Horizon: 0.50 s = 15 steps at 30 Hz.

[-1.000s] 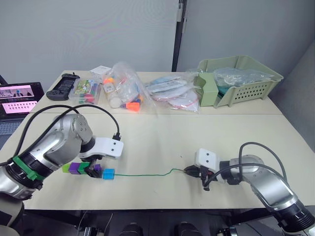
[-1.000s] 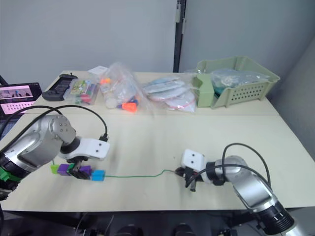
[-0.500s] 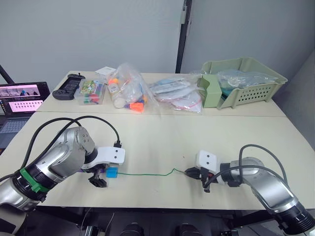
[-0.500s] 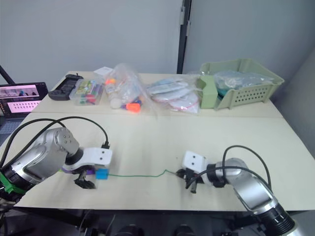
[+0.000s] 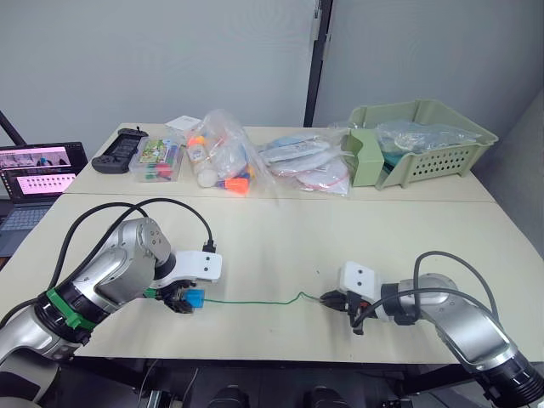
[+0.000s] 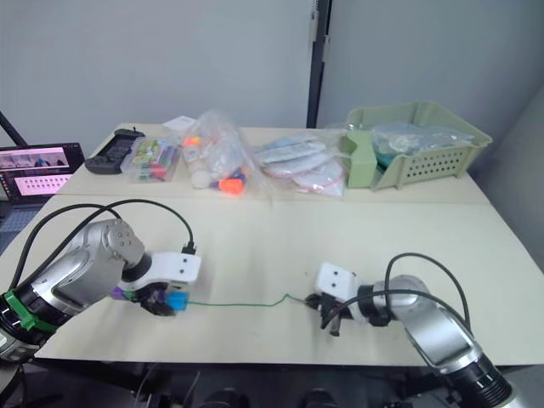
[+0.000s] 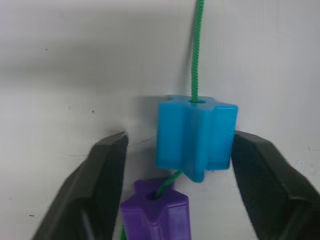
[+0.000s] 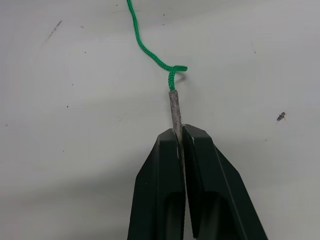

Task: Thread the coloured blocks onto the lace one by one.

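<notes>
In the left eye view the thin green cord lace [image 5: 255,301] lies nearly straight across the pale table [image 5: 280,229], its long axis running from the left gripper [image 5: 181,299] to the right gripper [image 5: 331,298], so each arm has one end at its own jaws and the blue star-shaped plastic block [image 5: 195,297] sits at the left gripper's end, far nearer the left arm. The right eye view shows the same line, with a purple block [image 6: 119,293] just behind the blue one on the side away from the right gripper. In the left wrist view the left jaws stand wide, one black finger [image 7: 102,175] a little clear of the blue block and the other at its far face, seemingly touching; the block lies between them with the lace passing through its hole, and a purple star-shaped block [image 7: 156,210] strung just behind it toward the wrist. In the right wrist view the right jaws are pinched narrow on the stiff pale needle-like tip [image 8: 174,107], which points straight out along the fingers, with a small green kink in the cord just beyond it.
</notes>
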Tool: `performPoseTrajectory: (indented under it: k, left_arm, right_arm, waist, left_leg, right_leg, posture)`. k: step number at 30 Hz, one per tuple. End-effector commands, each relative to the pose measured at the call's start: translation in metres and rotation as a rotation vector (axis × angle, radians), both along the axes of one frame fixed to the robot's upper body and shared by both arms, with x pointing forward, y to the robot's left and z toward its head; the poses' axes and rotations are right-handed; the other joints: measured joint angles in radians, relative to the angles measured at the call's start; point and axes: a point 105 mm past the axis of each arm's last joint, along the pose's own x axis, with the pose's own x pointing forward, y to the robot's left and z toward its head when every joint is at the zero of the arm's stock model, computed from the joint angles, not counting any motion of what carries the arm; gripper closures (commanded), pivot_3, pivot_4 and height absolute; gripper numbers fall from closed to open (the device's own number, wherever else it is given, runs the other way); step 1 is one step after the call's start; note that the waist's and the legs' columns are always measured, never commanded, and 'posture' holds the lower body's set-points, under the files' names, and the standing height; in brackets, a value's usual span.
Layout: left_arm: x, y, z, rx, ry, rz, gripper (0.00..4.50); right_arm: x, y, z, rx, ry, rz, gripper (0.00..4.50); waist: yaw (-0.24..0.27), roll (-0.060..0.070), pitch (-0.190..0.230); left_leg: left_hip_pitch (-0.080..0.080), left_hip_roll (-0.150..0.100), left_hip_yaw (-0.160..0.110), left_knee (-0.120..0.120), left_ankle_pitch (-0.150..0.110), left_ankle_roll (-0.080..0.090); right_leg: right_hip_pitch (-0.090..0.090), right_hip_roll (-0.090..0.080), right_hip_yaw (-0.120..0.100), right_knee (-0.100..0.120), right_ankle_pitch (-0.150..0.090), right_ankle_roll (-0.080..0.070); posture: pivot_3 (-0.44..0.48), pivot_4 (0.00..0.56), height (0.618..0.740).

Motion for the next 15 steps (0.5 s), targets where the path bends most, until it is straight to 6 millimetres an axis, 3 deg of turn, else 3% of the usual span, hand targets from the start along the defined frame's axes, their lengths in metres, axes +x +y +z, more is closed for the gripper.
performPoseTrajectory:
  k: [1,2,7,15]
  left_arm:
    - [-0.009,-0.004,-0.02,0.0,0.086,-0.022,2.9]
    - [-0.009,-0.004,-0.02,-0.001,0.088,-0.023,3.12]
    - [-0.014,0.005,-0.034,0.018,0.106,-0.034,3.12]
    - [-0.011,0.063,-0.053,0.132,0.097,0.022,3.12]
  right_arm:
    - [-0.001,-0.002,0.007,-0.005,-0.027,-0.004,4.5]
    - [-0.002,-0.003,0.007,-0.006,-0.026,-0.004,4.5]
    - [-0.003,-0.011,0.004,-0.036,-0.022,-0.009,4.5]
    - [0.002,-0.05,0.006,-0.115,-0.031,-0.083,4.5]
  waist:
    - [-0.001,0.0,0.0]
    - [-0.001,0.0,0.0]
    - [-0.001,0.003,-0.002]
    - [-0.018,0.015,-0.011]
  left_leg:
    - [0.0,0.0,0.0,0.0,0.0,0.0]
    - [0.0,0.0,0.0,0.0,0.0,0.0]
    - [0.001,0.0,0.0,0.0,0.0,0.0]
    - [0.017,0.001,0.002,-0.005,-0.001,0.001]
  right_leg:
    - [0.0,0.0,0.0,0.0,0.0,0.0]
    - [0.0,0.0,0.0,0.0,0.0,0.0]
    - [0.001,0.0,0.0,0.0,0.0,0.0]
    - [0.015,0.0,0.001,-0.002,-0.01,0.006]
  posture:
    - [0.0,0.15,0.74]
    - [0.0,0.15,0.74]
    - [0.0,0.15,0.74]
    - [0.0,0.15,0.74]
